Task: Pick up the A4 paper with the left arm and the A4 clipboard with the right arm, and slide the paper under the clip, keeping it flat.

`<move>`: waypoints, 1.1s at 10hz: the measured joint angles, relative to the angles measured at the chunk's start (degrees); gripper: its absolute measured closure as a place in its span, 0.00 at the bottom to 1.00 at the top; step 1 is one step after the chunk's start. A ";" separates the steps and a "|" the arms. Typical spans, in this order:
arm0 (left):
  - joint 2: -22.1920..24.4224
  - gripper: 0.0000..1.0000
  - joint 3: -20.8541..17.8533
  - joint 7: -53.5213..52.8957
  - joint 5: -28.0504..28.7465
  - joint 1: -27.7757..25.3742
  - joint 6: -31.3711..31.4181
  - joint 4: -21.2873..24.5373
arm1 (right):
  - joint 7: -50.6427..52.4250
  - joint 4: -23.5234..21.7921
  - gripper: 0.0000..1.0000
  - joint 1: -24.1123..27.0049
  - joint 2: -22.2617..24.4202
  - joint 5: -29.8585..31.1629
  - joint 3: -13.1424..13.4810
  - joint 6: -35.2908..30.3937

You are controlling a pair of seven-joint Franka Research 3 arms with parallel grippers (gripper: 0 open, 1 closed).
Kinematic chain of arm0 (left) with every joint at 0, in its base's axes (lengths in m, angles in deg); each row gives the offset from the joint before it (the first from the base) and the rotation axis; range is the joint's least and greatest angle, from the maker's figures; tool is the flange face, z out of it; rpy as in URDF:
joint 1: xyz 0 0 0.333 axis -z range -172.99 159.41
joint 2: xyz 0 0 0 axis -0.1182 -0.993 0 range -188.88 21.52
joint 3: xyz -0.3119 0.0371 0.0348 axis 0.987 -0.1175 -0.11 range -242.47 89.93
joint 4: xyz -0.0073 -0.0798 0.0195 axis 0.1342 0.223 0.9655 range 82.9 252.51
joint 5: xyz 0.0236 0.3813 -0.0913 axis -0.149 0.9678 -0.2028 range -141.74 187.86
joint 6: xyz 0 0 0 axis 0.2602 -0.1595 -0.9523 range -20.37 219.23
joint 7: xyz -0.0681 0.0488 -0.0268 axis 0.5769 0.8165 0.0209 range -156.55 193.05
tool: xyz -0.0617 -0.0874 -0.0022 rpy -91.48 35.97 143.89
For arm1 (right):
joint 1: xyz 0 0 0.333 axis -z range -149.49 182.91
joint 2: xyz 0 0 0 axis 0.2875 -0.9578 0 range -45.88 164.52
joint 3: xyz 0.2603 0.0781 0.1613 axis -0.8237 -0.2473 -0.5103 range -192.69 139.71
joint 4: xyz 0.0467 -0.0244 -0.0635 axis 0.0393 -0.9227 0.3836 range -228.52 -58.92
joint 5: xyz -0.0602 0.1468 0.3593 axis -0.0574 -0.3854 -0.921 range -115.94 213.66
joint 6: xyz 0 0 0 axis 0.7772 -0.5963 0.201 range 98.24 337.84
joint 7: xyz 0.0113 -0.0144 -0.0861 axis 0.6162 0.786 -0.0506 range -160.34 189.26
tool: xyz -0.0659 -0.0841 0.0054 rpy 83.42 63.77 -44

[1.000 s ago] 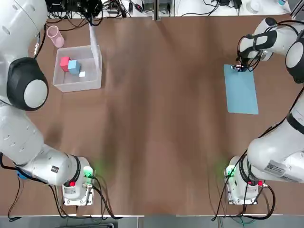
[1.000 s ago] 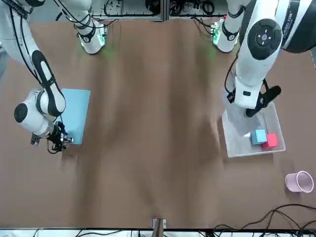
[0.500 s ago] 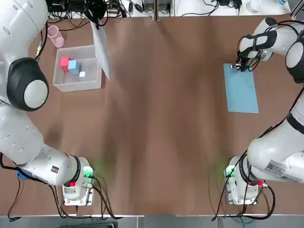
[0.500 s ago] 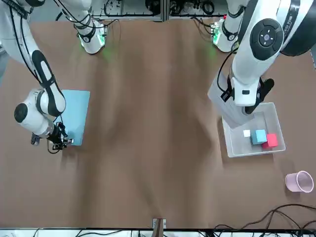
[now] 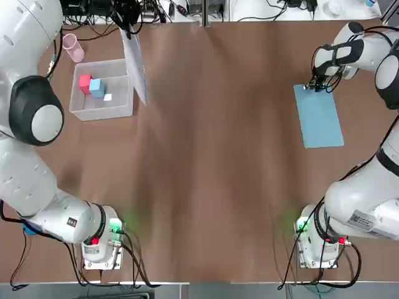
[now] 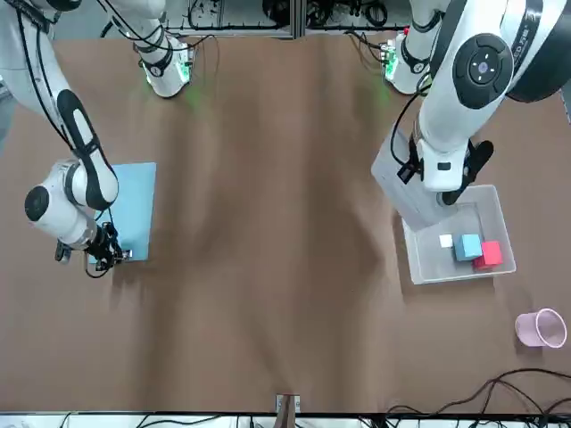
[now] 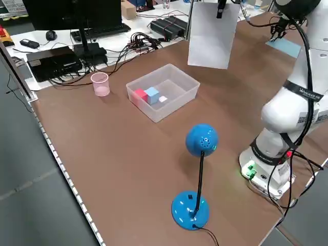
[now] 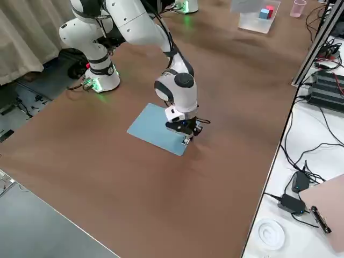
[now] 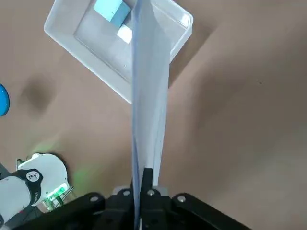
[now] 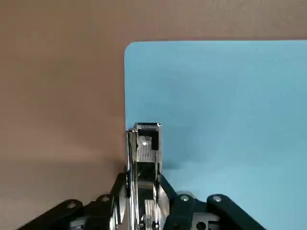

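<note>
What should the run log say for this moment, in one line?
left gripper: shut on A4 paper, hanging beside clear bin | right gripper: closing on clip of A4 clipboard, board on table

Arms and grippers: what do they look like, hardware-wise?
Both arms, the left arm and the right arm, are white with grey round joints, on silver bases lit green, with black cables. The left gripper and the right gripper are black-bodied; the right's fingers are black.
</note>
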 joint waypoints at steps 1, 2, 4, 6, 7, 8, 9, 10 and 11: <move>0.00 0.99 0.00 0.00 -0.02 0.00 0.00 0.00 | -0.08 0.02 0.85 0.00 0.00 0.00 -0.02 0.11; 0.00 0.99 0.00 0.00 -0.03 0.00 0.00 0.00 | -0.50 0.01 0.88 0.00 -0.01 0.00 -0.02 0.11; 0.01 0.99 -0.01 0.00 -0.04 -0.05 -0.01 -0.13 | -2.32 0.01 0.90 -0.08 -0.05 0.00 -0.03 0.08; 0.16 0.99 -0.10 0.13 -0.59 -0.30 -0.09 -0.47 | -5.39 0.17 0.96 -1.29 0.07 0.01 -0.17 0.10; 0.35 0.99 -0.20 0.85 -1.32 -0.61 -0.13 -0.55 | -6.78 0.69 0.96 -2.58 0.51 0.01 -0.22 0.17; 0.78 0.99 -0.31 2.07 -1.99 -0.96 -0.15 -0.70 | -7.64 1.21 0.96 -3.94 1.55 0.01 -0.26 0.17; 1.44 0.99 -0.34 2.95 -2.40 -1.24 -0.16 -0.81 | -7.96 1.46 0.96 -5.34 2.92 0.01 -0.30 0.14; 2.03 0.99 -0.43 4.15 -3.03 -1.44 -0.18 -1.07 | -8.73 1.64 0.96 -7.02 4.22 0.01 -0.38 0.12; 2.41 0.99 -0.57 6.08 -4.03 -1.65 -0.18 -1.52 | -10.58 1.98 0.96 -9.17 5.29 0.01 -0.48 0.11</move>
